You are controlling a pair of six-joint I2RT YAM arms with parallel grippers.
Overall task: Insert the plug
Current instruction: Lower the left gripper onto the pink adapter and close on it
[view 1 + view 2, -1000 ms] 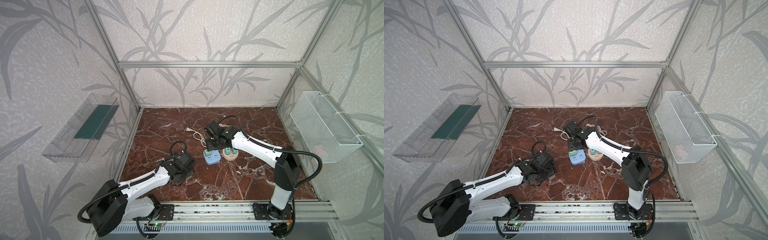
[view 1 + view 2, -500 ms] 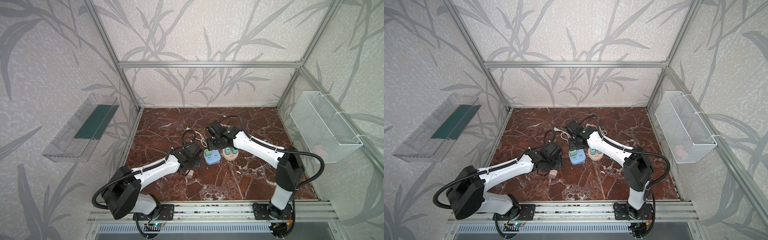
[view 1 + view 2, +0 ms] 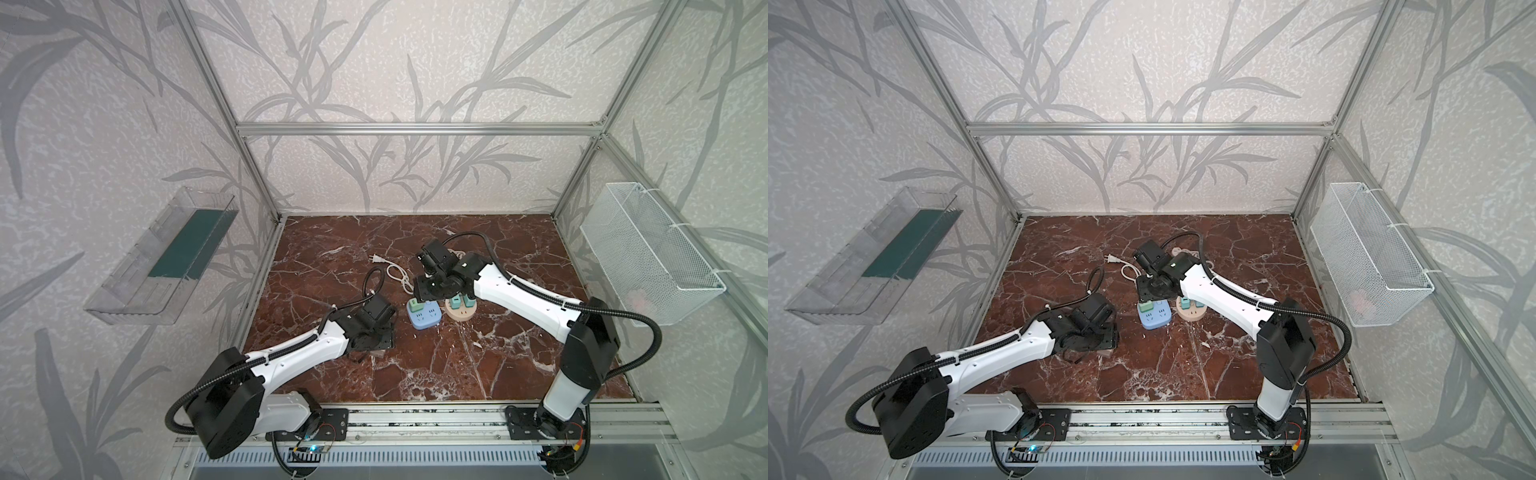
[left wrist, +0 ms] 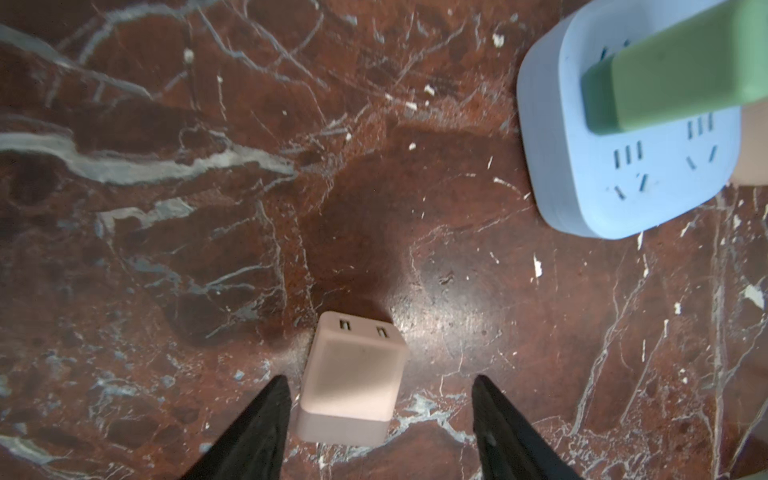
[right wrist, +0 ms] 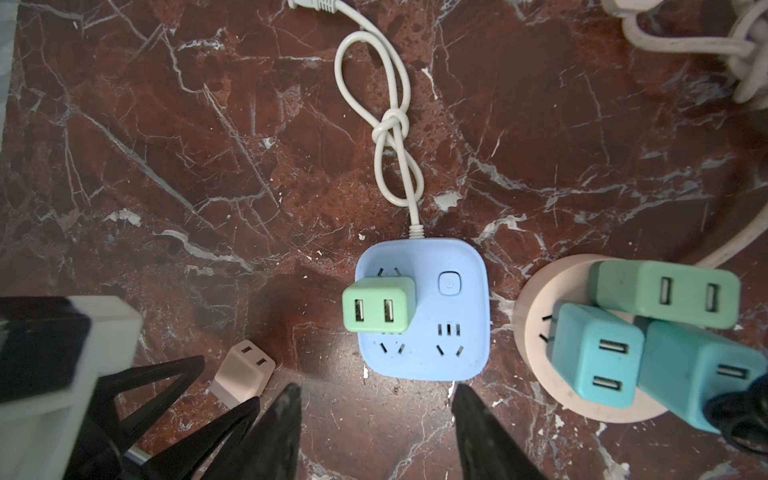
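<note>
The left arm [image 3: 291, 357] lies low, stretched from its base at the near left toward the middle of the floor [image 3: 478, 365], with the wrist bent down. The left gripper [image 4: 380, 378] points at the marble with its fingers spread wide on either side of the pink plug [image 4: 353, 374]. The plug lies on its side on the floor, its two USB ports facing away from the gripper. One finger [image 4: 266, 415] is just beside the plug's flank, but I cannot tell whether it touches. The other finger stands clear, and nothing is pinched. In a top view only a corner of the plug [image 3: 378, 354] shows under the gripper.

Near it to the right, the blue strip [image 3: 426, 320] lies flat. A green plug [image 5: 378, 305] is seated in one of its sockets, and its knotted white cord [image 5: 390, 124] trails toward the back. Just beside the strip, a round socket [image 5: 536, 299] carries two teal plugs [image 5: 598, 353] and a green one.

The right arm [image 3: 523, 299] reaches from the near right across to the middle, its wrist also turned down. The right gripper [image 5: 377, 387] hangs over the strip with its jaws parted. It holds nothing and touches nothing.
</note>
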